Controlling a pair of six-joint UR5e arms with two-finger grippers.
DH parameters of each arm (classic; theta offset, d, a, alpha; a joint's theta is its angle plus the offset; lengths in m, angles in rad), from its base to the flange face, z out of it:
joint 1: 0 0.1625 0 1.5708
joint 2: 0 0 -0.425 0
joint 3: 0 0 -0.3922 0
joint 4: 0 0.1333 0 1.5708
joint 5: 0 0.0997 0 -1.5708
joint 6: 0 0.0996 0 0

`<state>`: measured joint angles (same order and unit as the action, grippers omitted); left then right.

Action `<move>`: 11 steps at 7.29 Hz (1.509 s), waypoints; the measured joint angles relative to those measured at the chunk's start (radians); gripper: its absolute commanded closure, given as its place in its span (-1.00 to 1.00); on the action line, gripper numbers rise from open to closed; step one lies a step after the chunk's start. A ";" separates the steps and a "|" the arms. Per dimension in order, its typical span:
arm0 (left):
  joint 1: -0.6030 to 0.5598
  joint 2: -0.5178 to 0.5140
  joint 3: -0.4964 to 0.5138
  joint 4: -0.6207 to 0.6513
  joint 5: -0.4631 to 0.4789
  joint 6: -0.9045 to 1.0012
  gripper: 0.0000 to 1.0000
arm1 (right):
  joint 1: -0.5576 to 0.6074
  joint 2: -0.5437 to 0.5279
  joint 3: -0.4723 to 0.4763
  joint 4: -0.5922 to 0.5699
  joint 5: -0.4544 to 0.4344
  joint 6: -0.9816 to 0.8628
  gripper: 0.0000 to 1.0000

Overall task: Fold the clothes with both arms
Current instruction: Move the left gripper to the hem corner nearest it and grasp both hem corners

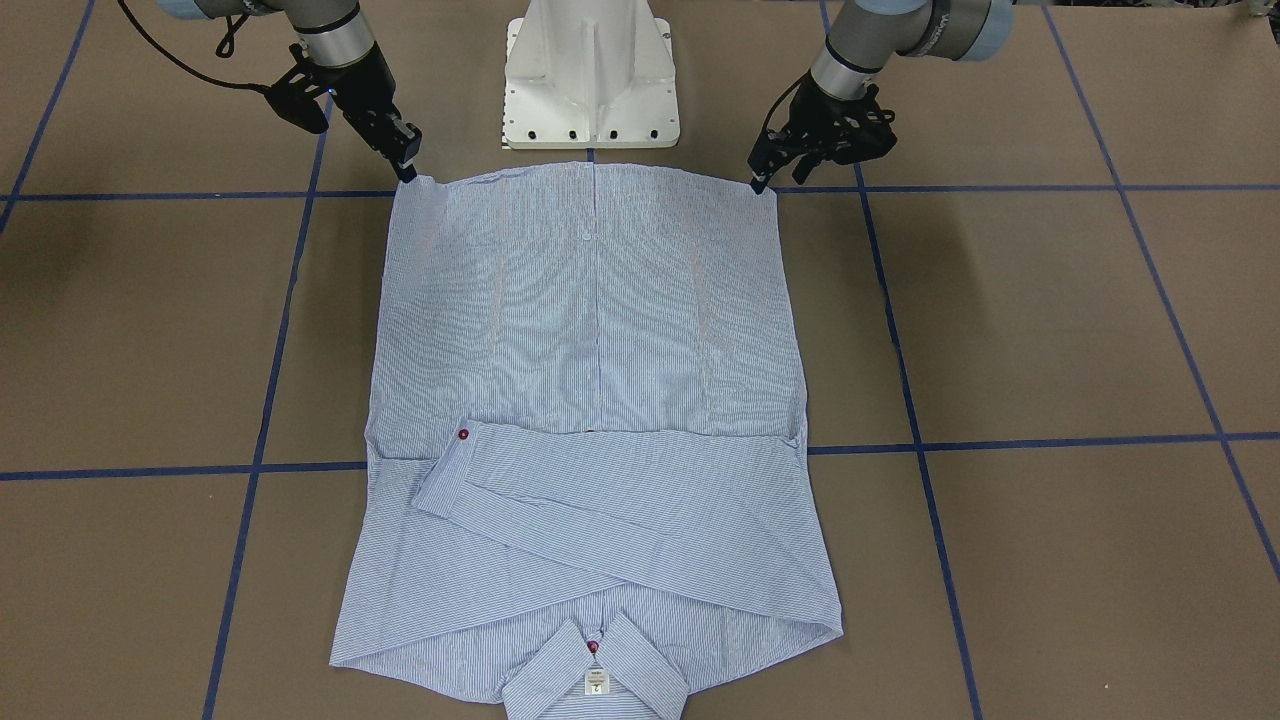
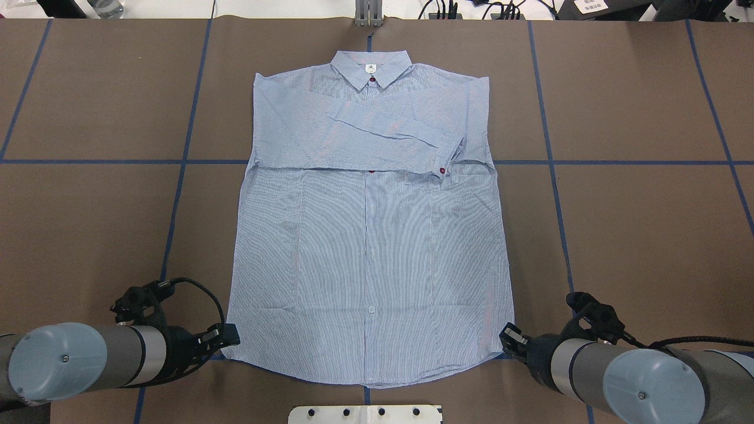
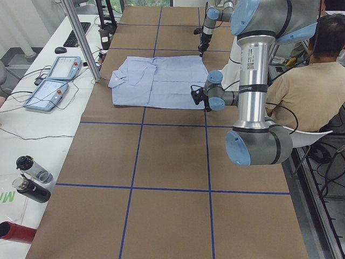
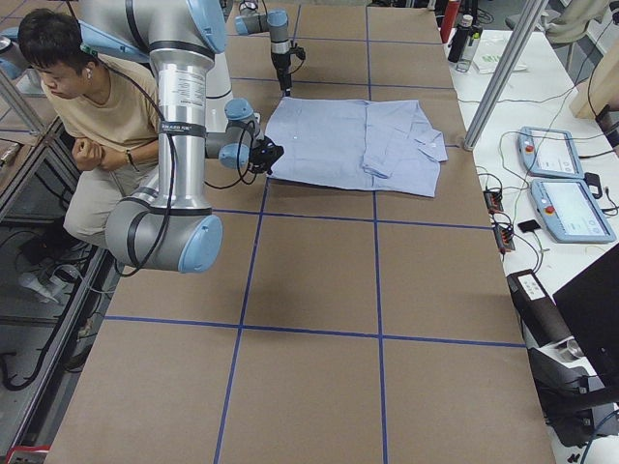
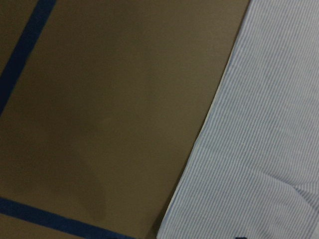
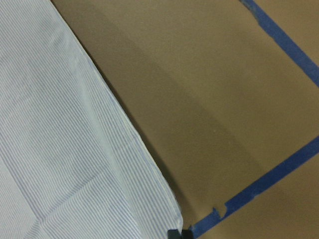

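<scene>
Seen from overhead, the light blue-and-white pinstriped shirt [image 2: 371, 235] is laid flat on the brown-papered bench [image 2: 648, 235], hem at 6 o'clock, collar at 12. The left arm's black fingers [image 2: 227, 334] are set at its 7 o'clock hem corner, the right arm's black fingers [image 2: 510, 337] at 5 o'clock. The right pair is pinched on cloth; the left pair is still open.

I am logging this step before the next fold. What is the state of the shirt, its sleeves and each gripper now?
shirt: lies flat on the table, front up, buttoned.
sleeves: folded across the chest.
left gripper: tips at one hem corner; still open.
right gripper: tips at the other hem corner; shut on the cloth.
</scene>
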<state>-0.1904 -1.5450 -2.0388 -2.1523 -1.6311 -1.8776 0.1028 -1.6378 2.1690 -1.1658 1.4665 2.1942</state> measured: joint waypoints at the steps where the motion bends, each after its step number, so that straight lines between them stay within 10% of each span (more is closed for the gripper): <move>1: 0.004 -0.004 0.002 0.014 0.002 -0.001 -0.55 | 0.000 0.000 0.000 0.000 0.000 0.000 1.00; 6: 0.017 -0.041 0.023 0.056 0.035 0.000 -0.19 | 0.000 -0.002 -0.001 0.000 0.000 -0.001 1.00; 8: 0.017 -0.046 0.029 0.058 0.036 0.000 0.38 | 0.000 -0.002 0.000 0.000 0.000 -0.001 1.00; 9: 0.017 -0.047 0.030 0.060 0.036 -0.001 0.99 | 0.000 -0.002 0.000 0.000 0.000 -0.001 1.00; 11: 0.016 -0.047 0.025 0.061 0.037 -0.004 1.00 | 0.000 -0.001 0.000 0.000 0.000 -0.001 1.00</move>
<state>-0.1742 -1.5917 -2.0140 -2.0910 -1.5940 -1.8818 0.1028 -1.6387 2.1695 -1.1658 1.4665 2.1936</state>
